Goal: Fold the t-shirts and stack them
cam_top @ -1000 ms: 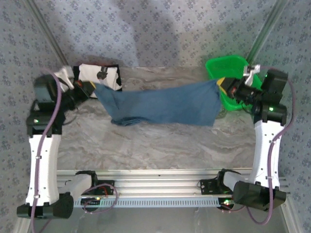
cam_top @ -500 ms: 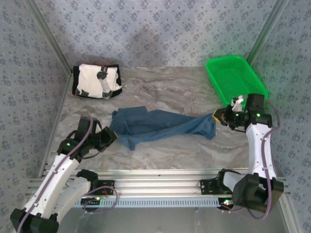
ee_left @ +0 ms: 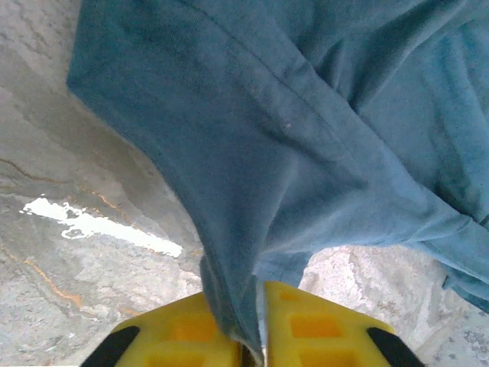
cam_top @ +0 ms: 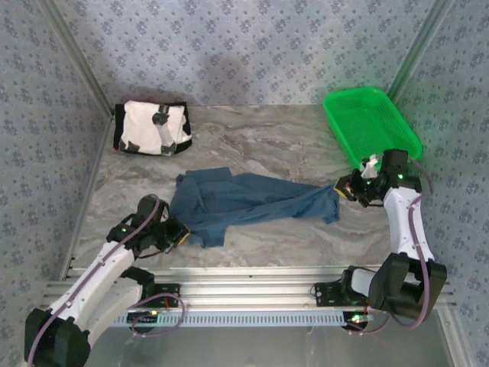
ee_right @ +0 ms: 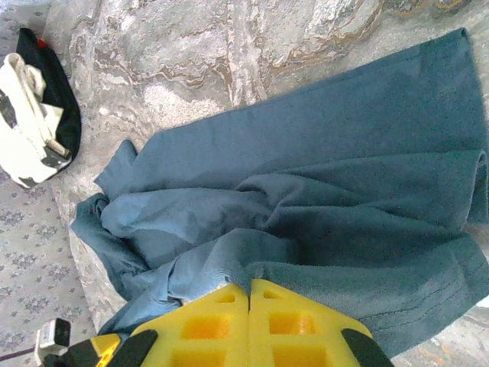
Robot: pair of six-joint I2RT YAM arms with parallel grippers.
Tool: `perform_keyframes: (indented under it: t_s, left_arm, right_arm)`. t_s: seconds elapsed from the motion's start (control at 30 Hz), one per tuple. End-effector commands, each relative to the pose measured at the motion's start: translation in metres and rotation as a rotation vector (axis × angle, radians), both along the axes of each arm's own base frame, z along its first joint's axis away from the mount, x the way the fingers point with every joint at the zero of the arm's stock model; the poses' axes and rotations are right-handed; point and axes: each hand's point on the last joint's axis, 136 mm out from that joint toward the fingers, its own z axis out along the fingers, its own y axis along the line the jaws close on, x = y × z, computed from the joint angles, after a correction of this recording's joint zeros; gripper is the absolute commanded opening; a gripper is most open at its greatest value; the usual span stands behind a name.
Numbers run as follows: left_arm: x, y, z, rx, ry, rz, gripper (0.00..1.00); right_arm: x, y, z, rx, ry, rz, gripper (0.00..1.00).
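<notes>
Marble-look tabletop: dark teal-blue cloth t-shirt lies rumpled mid-frame, long axis left-right between your arms. Left gripper pinches its lower-left corner; right gripper is clenched at the right hem, pinch unconfirmed. Cream-white black-edged shirt sits folded upper left, nearer your left arm.

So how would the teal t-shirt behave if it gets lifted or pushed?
Probably floppy: the teal t-shirt lies in loose folds and narrows to a thin pleat at the left tool. Likely light for its size, since the cloth looks thin. Pushed across the table, it would probably bunch up rather than slide whole.
</notes>
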Motion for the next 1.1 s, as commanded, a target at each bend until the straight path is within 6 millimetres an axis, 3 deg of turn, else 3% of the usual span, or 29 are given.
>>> perform_keyframes:
  t_s: [0.0, 0.1, 0.3, 0.73, 1.07]
  left_arm:
    - [-0.002, -0.006, -0.003, -0.039, 0.030, 0.015, 0.20]
    - [-0.009, -0.007, -0.008, -0.055, 0.063, 0.010, 0.28]
    - [-0.026, -0.008, -0.025, -0.072, 0.130, 0.004, 0.33]
    - [-0.040, -0.011, -0.038, -0.092, 0.160, 0.006, 0.33]
    - [-0.050, -0.024, -0.033, -0.145, 0.154, -0.053, 0.32]
  right_arm:
    - [0.003, 0.001, -0.005, -0.020, -0.007, 0.027, 0.00]
    - [0.004, 0.002, -0.009, -0.016, 0.004, 0.035, 0.00]
    - [0.008, 0.003, -0.015, -0.010, 0.013, 0.041, 0.00]
    - [0.016, 0.003, -0.019, -0.009, 0.027, 0.051, 0.00]
    - [0.021, 0.002, -0.022, -0.003, 0.044, 0.057, 0.00]
